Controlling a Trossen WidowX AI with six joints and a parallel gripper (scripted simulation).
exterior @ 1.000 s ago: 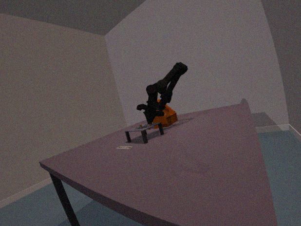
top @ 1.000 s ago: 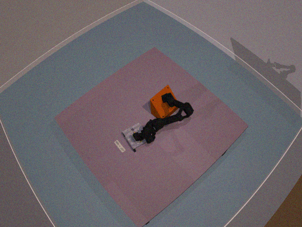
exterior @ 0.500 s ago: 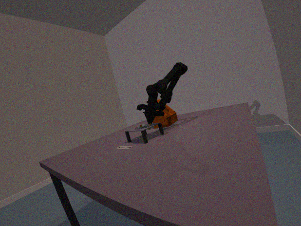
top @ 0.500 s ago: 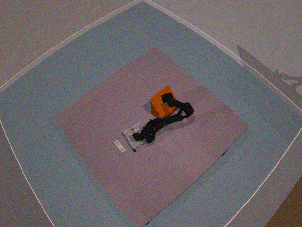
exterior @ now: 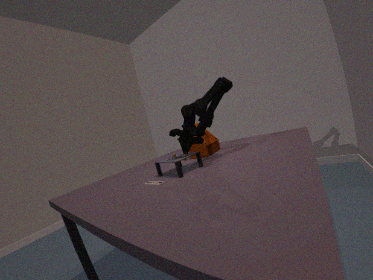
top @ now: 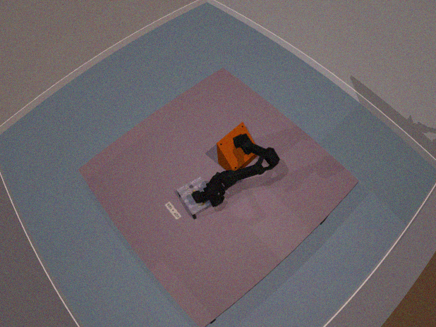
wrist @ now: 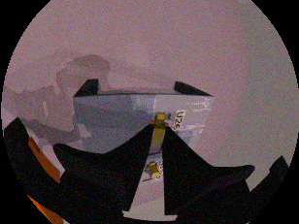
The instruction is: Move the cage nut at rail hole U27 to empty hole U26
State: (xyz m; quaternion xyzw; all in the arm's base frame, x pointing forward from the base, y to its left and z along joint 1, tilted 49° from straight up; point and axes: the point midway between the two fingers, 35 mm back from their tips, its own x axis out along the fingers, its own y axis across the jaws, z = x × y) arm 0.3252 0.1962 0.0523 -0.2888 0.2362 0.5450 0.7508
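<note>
Gripper (top: 212,196) (exterior: 186,152) (wrist: 159,127) clenched on the cage nut (wrist: 160,118), at its fingertips beside the U26 label (wrist: 180,119) on the rail plate (top: 185,190) (exterior: 169,160) (wrist: 104,122). Seating cannot be told; I judge any correction runs along the hole row.
</note>
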